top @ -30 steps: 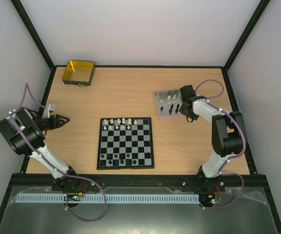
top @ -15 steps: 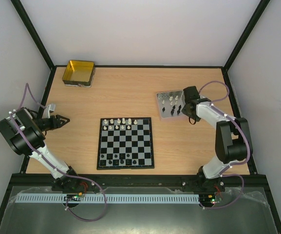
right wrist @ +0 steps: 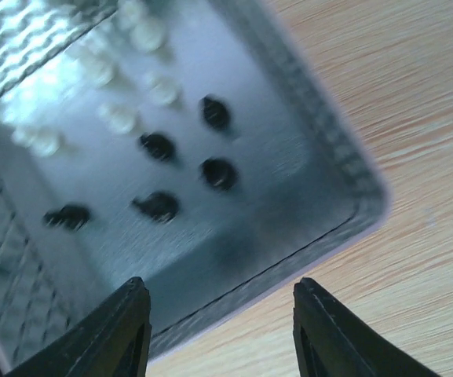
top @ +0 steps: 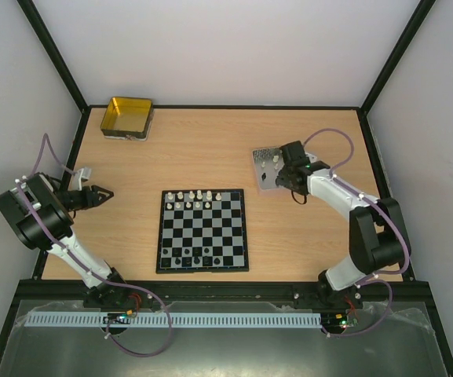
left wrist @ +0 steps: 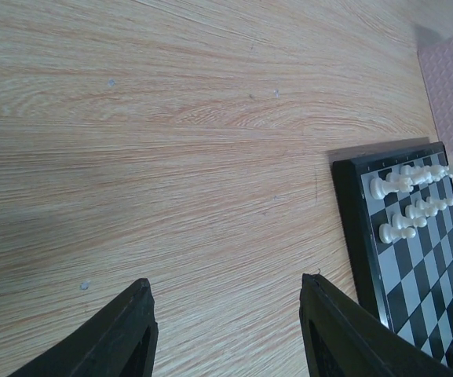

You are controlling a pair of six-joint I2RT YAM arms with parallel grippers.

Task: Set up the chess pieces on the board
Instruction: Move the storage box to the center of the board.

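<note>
On worktop (top: 210, 149), mid-fetch: hovering right fingers (right wrist: 128, 330) parted, empty, over tray (right wrist: 332, 149) pieces (right wrist: 157, 145), left fingers (left wrist: 124, 338) alike; next, lower and pinch one.

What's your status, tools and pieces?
Left tool open, over table beside board. Right tool open above tray, nothing held. Some pieces on board, more in tray. Nothing blocking.

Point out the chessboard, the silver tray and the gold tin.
Black and pale grey checked chessboard (top: 203, 232): top view, bare middle squares.
Silver-grey metal tray (right wrist: 281, 153): right wrist view, bare floor.
Gold-yellow tin (top: 127, 115): top view, inner floor.
</note>
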